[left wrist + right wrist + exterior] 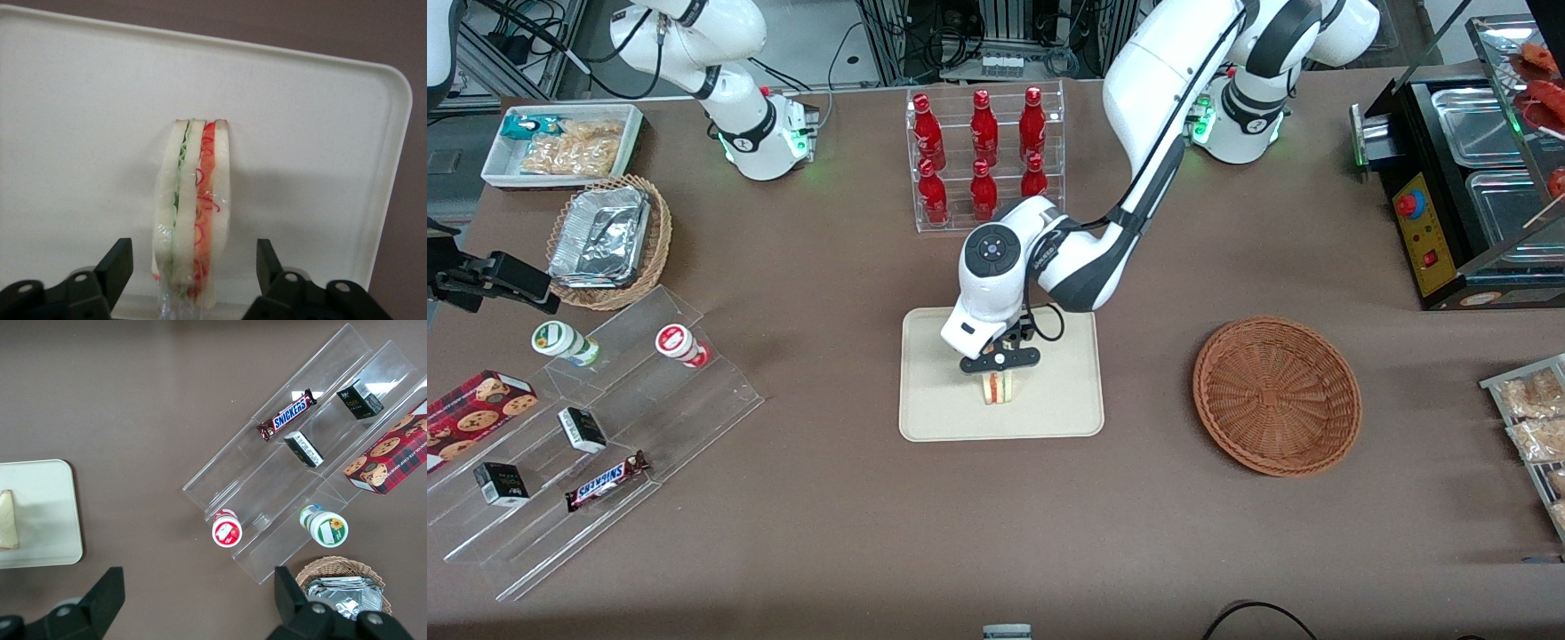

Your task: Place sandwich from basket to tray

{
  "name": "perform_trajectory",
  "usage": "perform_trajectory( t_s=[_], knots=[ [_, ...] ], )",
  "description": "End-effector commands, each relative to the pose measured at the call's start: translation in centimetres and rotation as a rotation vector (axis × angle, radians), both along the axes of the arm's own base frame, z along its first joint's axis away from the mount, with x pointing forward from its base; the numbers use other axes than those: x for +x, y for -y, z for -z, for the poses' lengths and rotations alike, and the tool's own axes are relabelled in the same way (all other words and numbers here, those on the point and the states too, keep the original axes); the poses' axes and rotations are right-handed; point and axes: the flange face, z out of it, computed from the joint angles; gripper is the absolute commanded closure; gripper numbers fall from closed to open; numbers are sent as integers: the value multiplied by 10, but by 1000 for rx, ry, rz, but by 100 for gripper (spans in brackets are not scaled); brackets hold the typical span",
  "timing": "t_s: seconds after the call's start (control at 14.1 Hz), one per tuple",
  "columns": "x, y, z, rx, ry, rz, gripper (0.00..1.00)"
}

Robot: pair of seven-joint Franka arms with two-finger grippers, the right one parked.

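Sandwich (193,213) upright on tray (925,418), mid, nearer back rim | gripper (1000,373) open, fingers straddling, not touching | basket (1276,396) empty | risk: finger clips bread on retract → topples.

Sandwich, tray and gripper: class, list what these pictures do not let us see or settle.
- Front view: the gripper and arm hide the top of the sandwich.
- Left wrist view: the picture's edge cuts off the sandwich's near end and part of the tray.
- Right wrist view: only a sliver of sandwich shows.
- Basket: fully visible, nothing in it.
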Motion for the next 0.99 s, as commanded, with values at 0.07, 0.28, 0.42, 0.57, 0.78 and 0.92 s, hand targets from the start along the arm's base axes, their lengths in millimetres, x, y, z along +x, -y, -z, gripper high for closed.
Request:
perform_trajectory(
  t_s=[0.07, 0.28, 0.42, 0.57, 0.78, 0.92],
  knots=[
    [7, -35, -56, 123, -14, -46, 0],
    [34, -91, -103, 142, -62, -124, 0],
    [51, -127, -116, 138, -66, -160, 0],
    [66, -172, -130, 127, -72, -133, 0],
    [78, -244, -144, 107, -101, -77, 0],
    [80, -292, -151, 105, -133, -32, 0]
  ],
)
